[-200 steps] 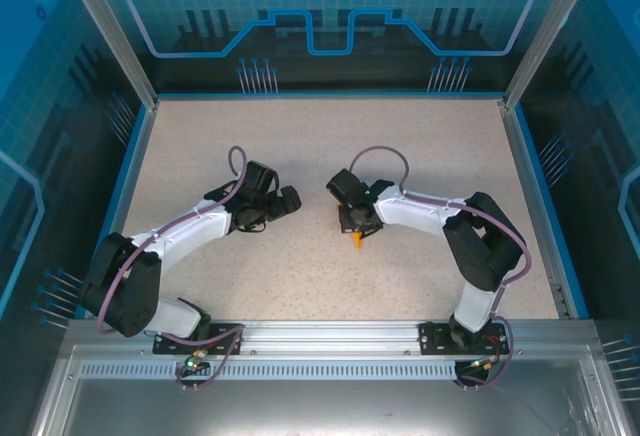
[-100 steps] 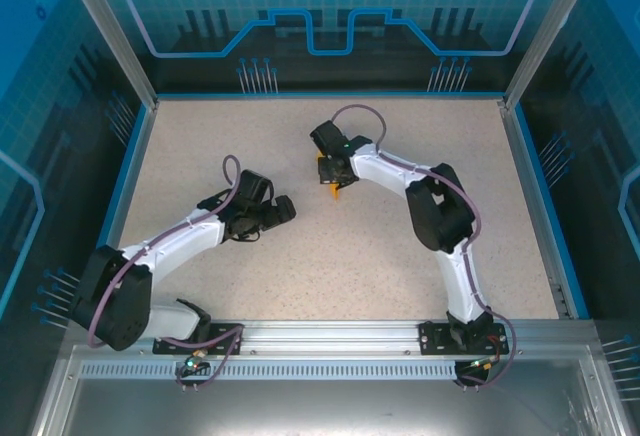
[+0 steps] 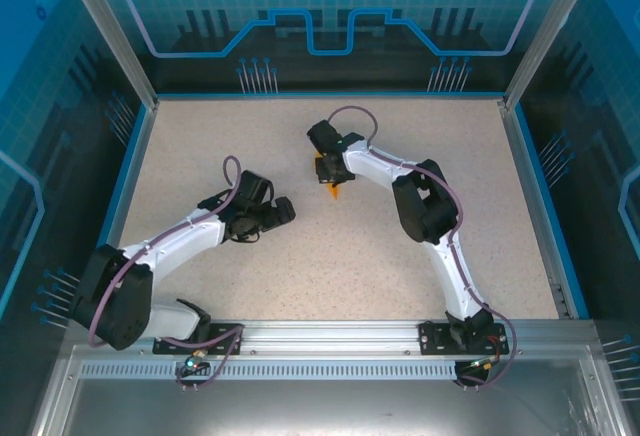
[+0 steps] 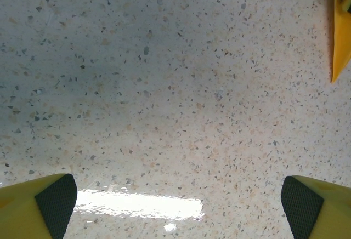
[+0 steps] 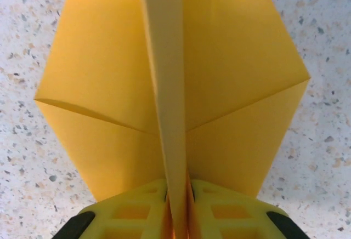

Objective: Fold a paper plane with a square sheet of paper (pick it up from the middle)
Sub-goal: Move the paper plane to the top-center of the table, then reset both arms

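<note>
Paper plane (image 3: 335,190) right of left end effector (image 3: 284,212)

In the right wrist view the paper plane (image 5: 164,85) runs off the top edge, and its lower fold is hidden between the fingers of the right gripper (image 5: 177,195). In the left wrist view the frame's right edge cuts it to a sliver. From above, its creases are too small to read.

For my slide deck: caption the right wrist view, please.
Yellow fingers of the right gripper pinch the paper plane by its centre fold, wings spread over the speckled table.
</note>
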You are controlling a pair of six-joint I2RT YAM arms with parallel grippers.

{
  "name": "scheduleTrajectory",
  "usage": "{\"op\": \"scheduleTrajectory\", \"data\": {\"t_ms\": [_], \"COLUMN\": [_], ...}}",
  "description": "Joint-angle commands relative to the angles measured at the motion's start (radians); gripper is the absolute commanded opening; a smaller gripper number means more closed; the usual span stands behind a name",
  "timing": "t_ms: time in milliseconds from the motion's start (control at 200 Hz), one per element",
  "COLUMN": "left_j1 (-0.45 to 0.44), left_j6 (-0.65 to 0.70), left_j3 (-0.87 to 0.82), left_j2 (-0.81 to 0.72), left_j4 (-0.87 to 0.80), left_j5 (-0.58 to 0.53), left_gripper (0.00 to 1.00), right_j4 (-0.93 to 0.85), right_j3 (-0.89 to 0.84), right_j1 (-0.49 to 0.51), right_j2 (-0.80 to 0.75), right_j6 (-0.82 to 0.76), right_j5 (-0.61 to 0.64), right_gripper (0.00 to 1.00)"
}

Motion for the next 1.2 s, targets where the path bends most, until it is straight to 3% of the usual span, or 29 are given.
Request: {"op": "scheduleTrajectory", "data": {"t_ms": [0, 125, 280, 465, 685, 805, 965, 1080, 1195], "left_j1": [0.009, 0.009, 0.009, 0.017, 0.072, 0.123, 0.179, 0.221, 0.275], "left_j6": [0.023, 0.043, 0.077, 0.147, 0.265, 0.324, 0.459, 0.535, 0.610], "left_j3": [0.016, 0.051, 0.135, 0.213, 0.166, 0.084, -0.069, -0.151, -0.233], "left_j2": [0.016, 0.020, 0.002, -0.041, -0.126, -0.166, -0.178, -0.165, -0.136], "left_j4": [-0.033, -0.066, -0.149, -0.201, -0.096, 0.035, 0.305, 0.465, 0.654], "left_j5": [0.006, -0.027, -0.154, -0.332, -0.525, -0.636, -0.698, -0.647, -0.534], "left_gripper": [0.99, 0.99, 0.99, 0.99, 0.99, 0.99, 0.99, 0.99, 0.99], "right_j4": [-0.069, -0.079, -0.076, -0.020, 0.083, 0.192, 0.500, 0.724, 0.890], "right_j3": [0.023, 0.031, 0.003, -0.170, -0.511, -0.730, -1.084, -1.287, -1.410], "right_j1": [-0.008, 0.001, 0.019, 0.013, -0.065, -0.170, -0.308, -0.394, -0.440], "right_j2": [0.033, -0.041, -0.214, -0.485, -0.806, -0.962, -1.183, -1.280, -1.266], "right_j6": [0.005, -0.003, -0.017, -0.019, -0.094, -0.156, -0.291, -0.395, -0.451], "right_j5": [-0.026, -0.026, -0.011, 0.075, 0.346, 0.453, 0.466, 0.412, 0.356], "right_gripper": [0.18, 0.23, 0.37, 0.70, 0.99, 0.99, 0.99, 0.99, 0.99]}}
